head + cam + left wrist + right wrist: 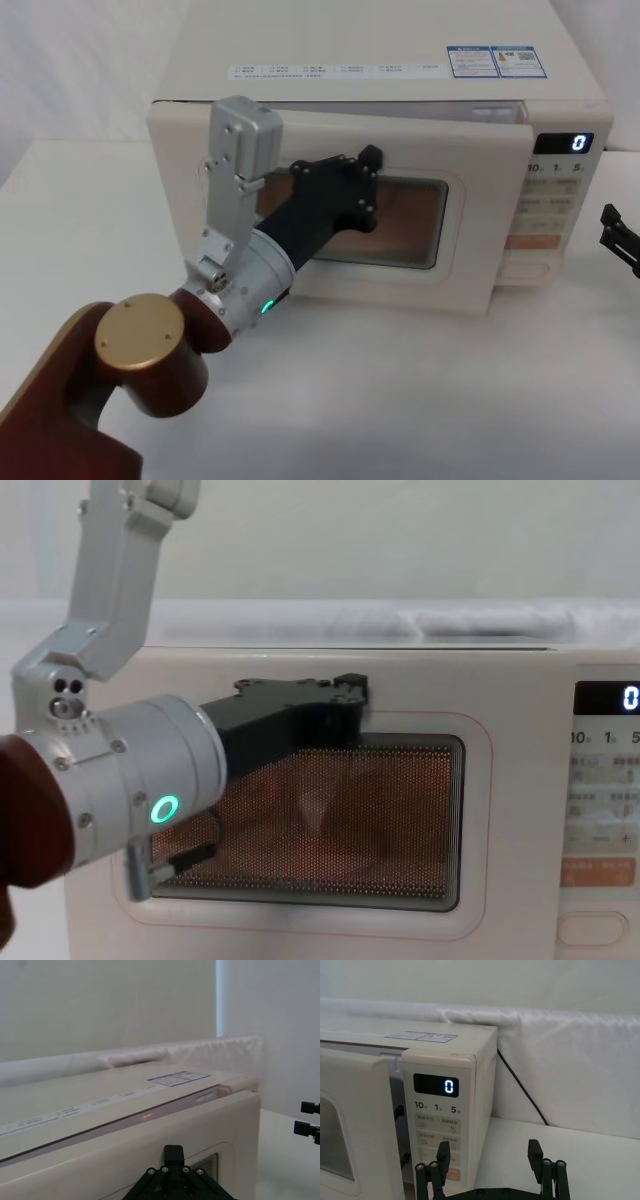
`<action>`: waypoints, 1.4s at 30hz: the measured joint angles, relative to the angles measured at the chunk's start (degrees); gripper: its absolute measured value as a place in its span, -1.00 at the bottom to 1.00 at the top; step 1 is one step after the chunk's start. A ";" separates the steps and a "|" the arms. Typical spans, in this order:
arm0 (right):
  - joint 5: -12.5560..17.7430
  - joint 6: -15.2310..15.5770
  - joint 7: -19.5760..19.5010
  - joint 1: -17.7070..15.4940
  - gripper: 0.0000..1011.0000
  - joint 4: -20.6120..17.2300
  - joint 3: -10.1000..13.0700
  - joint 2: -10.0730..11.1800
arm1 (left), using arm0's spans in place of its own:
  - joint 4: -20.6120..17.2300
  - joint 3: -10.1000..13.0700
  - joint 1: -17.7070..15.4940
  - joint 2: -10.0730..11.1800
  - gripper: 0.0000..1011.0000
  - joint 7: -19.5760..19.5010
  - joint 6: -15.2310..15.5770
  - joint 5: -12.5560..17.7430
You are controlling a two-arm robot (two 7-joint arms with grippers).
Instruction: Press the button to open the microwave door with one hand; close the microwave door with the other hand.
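On our left, we are reaching our left gripper [362,180] forward on its silver wrist, whose green ring light [165,809] is glowing, and we are laying its black fingertips against the front of the microwave door [250,250], at the upper edge of the dark glass window [412,205]. We cannot tell whether its fingers are spread or together, and it is gripping nothing we can see. In the left wrist view the gripper [173,1152] is sitting right at the face of the door [150,1145], and a dark slit with a small red glint is showing between the door's top edge and the microwave's [100,1090] roof.

The microwave [380,40] is standing on the white table [400,400] in front of us. Its door is standing slightly ajar: in the head view its right edge is sitting proud of the control panel, and in the right wrist view we are seeing a gap between the door [360,1125] and the panel with the oven's inside behind it.

Further right, the black display [563,143] is reading 0 above the keypad, and the button [525,269] is lying at the bottom of that strip, below the orange-pink key [531,241].

On our right, we are holding our right gripper [620,238] just beside the panel, apart from it. In the right wrist view its fingers [535,1152] are standing apart with nothing between them.
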 joint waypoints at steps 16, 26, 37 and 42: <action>0.00 0.00 0.00 0.00 0.98 0.00 0.00 0.00 | 5.12 2.88 -5.12 -1.92 -1.00 -3.48 -0.71 -0.82; 0.00 0.00 0.00 0.00 0.98 0.00 0.00 0.00 | 6.90 4.11 -6.86 -2.39 -1.00 -4.10 -0.51 -1.29; 0.00 0.00 0.00 0.00 0.98 0.00 0.00 0.00 | 8.46 4.98 -8.25 -2.94 -1.00 -4.01 -0.40 -1.12; 0.00 0.00 0.00 0.00 0.98 0.00 0.00 0.00 | 9.18 5.19 -8.85 -3.23 -1.00 -3.87 -0.51 -0.85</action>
